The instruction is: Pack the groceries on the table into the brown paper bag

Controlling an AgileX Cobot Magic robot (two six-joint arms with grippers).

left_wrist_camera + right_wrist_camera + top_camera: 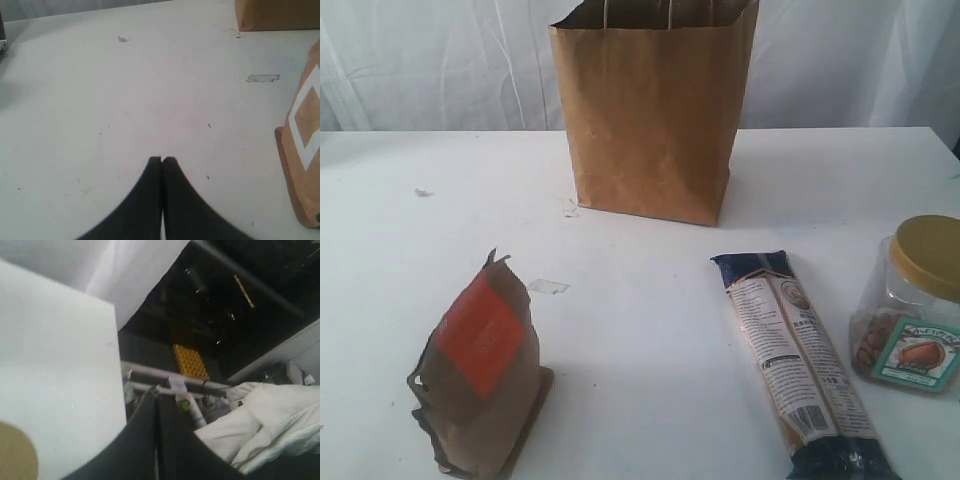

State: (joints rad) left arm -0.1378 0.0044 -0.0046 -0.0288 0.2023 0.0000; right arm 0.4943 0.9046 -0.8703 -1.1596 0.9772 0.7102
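left black gripper (pixel 161 160) hangs low over the bare white tabletop (pixel 125 100), jaws pressed together on nothing, orange-labelled brown pouch (pixel 305 150) off to its side. right black gripper (pixel 156 399) is squeezed closed too, empty, pointing out past the table edge. tall kraft-brown paper bag (pixel 655 110) stands upright at the back, top open, can't see inside. gold-lidded clear jar (pixel 910 320) has brown bits at the bottom, lid on. long pasta packet (pixel 798 365) lies flat just beside it.

Left gripper (pixel 161 161) has its jaws pressed together and empty, aimed roughly toward twelve o'clock. Right gripper (pixel 156 399) is likewise closed and empty, apparently angled toward three o'clock.
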